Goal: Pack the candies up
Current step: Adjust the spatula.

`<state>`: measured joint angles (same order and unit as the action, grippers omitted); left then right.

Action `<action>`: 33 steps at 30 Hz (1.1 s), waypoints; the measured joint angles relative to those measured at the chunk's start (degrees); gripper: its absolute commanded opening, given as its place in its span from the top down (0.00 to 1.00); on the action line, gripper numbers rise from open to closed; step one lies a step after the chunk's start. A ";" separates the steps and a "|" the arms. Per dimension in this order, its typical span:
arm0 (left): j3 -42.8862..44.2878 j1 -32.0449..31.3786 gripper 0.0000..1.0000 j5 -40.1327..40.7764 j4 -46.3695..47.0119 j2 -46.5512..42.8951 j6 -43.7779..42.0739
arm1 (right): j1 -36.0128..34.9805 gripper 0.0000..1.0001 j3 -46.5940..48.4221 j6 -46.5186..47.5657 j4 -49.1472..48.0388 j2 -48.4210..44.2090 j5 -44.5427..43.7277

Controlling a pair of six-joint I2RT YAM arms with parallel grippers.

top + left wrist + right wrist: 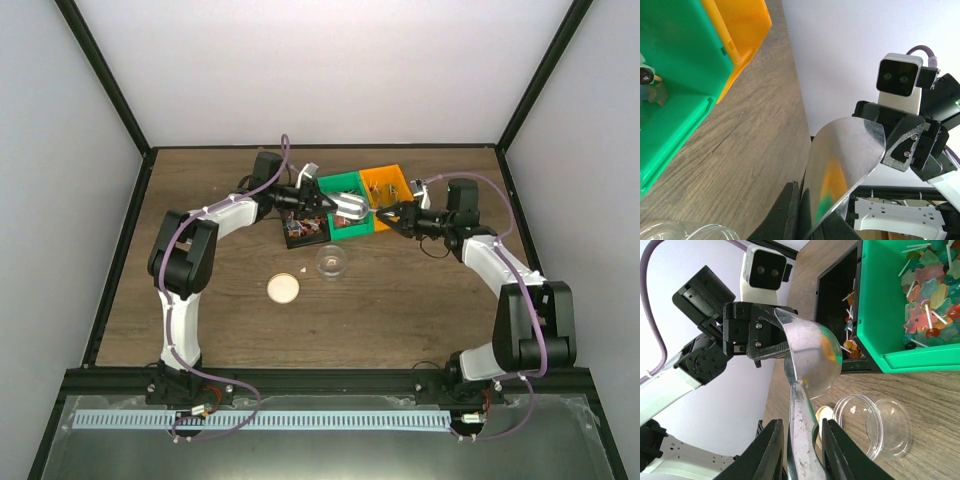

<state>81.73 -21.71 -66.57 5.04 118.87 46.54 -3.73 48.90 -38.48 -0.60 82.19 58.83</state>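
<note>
Shiny curved scoop (810, 357), translucent candies (932, 287) (star-shaped)

Right pincer (802, 424) flanks the handle of the silver scoop (812, 360), near a clear cup (875, 422).

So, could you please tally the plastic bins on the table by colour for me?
Green bin: 1
Orange bin: 1
Black bin: 1
Total: 3
</note>
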 measured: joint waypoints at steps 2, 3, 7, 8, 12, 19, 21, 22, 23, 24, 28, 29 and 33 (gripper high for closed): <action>-0.04 0.00 0.96 -0.15 0.17 0.00 0.11 | 0.28 0.76 -0.02 0.02 0.17 -0.26 0.00; -0.11 0.00 0.96 -0.17 0.31 0.00 0.15 | 0.48 0.76 -0.02 0.04 0.20 -0.35 0.00; -0.44 0.13 0.96 -0.22 0.52 0.00 0.26 | 1.49 0.82 -0.22 0.04 0.24 -0.66 -0.04; -0.50 0.17 0.96 -0.24 0.59 0.00 0.35 | 1.68 0.85 -0.22 0.09 0.28 -0.68 -0.04; -0.90 0.26 0.96 -0.81 0.85 0.00 0.61 | 1.79 0.88 -0.26 0.13 0.11 -0.74 1.25; -0.98 0.31 0.96 -1.20 1.77 0.02 1.42 | 1.90 0.86 -0.42 0.20 0.09 -0.74 1.99; -0.98 0.31 0.96 -1.20 2.05 0.04 1.62 | 1.99 0.94 -0.68 0.13 -0.33 -0.72 2.16; -0.98 0.31 0.96 -1.27 2.19 0.13 1.70 | 2.03 0.98 -0.76 0.09 -0.52 -0.72 2.64; -1.01 0.31 0.96 -1.46 2.29 0.24 1.75 | 2.05 0.99 -0.83 -0.04 -0.76 -0.72 2.89; -1.01 0.31 0.96 -1.62 2.36 0.33 1.90 | 2.05 0.99 -0.92 0.07 -0.85 -0.72 2.93; -1.18 0.31 0.96 -1.70 2.67 0.46 2.45 | 2.05 0.99 -1.01 0.15 -0.94 -0.57 2.91; -1.18 0.31 0.94 -1.75 2.82 0.57 2.60 | 2.05 0.99 -1.01 0.13 -0.94 -0.55 2.91; -1.20 0.31 0.60 -1.51 3.61 0.94 3.45 | 2.08 0.99 -1.05 -0.55 -0.74 -0.28 2.86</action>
<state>80.53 -21.41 -68.07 8.64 119.81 50.00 -1.65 47.86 -39.03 -1.34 81.91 61.69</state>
